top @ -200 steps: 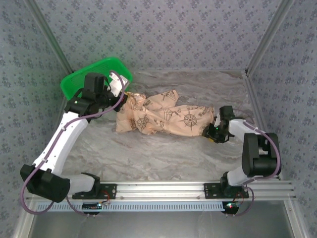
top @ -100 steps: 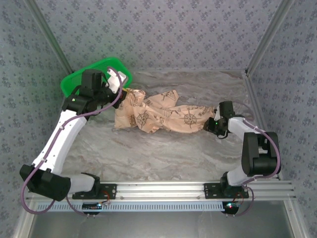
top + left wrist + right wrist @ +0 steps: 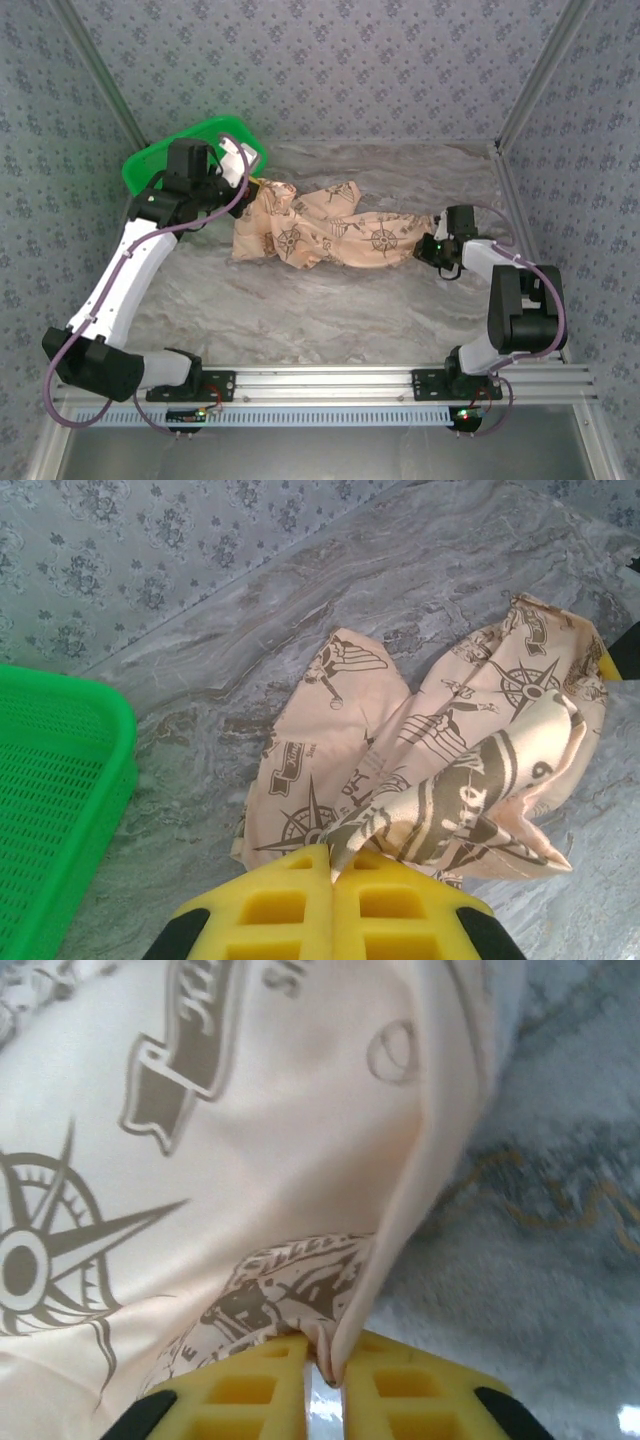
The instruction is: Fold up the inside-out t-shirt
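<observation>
Since the left gripper (image 3: 331, 860) pinches one end beside the green basket (image 3: 60, 780) and the right gripper (image 3: 326, 1350) pinches the opposite edge, the t-shirt (image 3: 330, 235) looks readied for stretching flat.

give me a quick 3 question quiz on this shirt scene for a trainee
1. True or false: the left gripper is shut on the t-shirt.
2. Where is the green basket? A) at the far left corner of the table B) at the near right corner C) on top of the t-shirt
3. What is pinched in the right gripper?

Key: 1 true. 2 A. 3 an edge of the t-shirt.
</observation>
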`<state>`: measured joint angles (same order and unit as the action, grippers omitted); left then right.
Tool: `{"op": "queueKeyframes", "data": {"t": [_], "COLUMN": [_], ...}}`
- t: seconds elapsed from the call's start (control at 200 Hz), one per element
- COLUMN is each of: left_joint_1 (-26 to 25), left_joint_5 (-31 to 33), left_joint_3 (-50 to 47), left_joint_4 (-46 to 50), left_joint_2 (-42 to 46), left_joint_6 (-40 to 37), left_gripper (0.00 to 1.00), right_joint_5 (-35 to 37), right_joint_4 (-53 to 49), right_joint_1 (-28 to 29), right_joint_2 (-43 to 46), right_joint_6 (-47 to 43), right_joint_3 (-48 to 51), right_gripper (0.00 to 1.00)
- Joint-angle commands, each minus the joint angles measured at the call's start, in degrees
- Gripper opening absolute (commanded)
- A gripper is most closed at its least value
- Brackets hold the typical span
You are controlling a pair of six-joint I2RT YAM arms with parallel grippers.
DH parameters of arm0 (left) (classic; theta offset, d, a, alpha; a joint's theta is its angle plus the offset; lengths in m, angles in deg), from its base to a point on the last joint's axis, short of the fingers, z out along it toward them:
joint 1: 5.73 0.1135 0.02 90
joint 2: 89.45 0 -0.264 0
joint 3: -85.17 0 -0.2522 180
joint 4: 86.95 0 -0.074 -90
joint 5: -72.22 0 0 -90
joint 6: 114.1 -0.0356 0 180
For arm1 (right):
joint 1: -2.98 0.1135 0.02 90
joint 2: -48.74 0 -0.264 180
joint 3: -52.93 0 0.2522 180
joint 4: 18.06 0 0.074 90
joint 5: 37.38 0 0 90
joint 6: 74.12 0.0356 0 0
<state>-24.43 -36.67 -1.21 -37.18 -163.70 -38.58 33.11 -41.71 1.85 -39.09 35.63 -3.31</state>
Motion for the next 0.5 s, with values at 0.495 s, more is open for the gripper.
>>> {"op": "queueKeyframes", "data": {"t": [0.495], "left_joint_1": [-3.0], "left_joint_5": [-10.3], "left_joint_3": [3.9], "left_joint_4": [5.3], "left_joint_2": [5.7], "left_joint_6": [2.4], "left_gripper": [0.0], "right_joint_5": [2.8], "right_joint_4": [-18.3], "right_joint_1": [-3.5], "right_joint_2": [32.6], "right_joint_6": [6.5], "right_joint_3": [-5.8], "right_gripper": [0.0]}}
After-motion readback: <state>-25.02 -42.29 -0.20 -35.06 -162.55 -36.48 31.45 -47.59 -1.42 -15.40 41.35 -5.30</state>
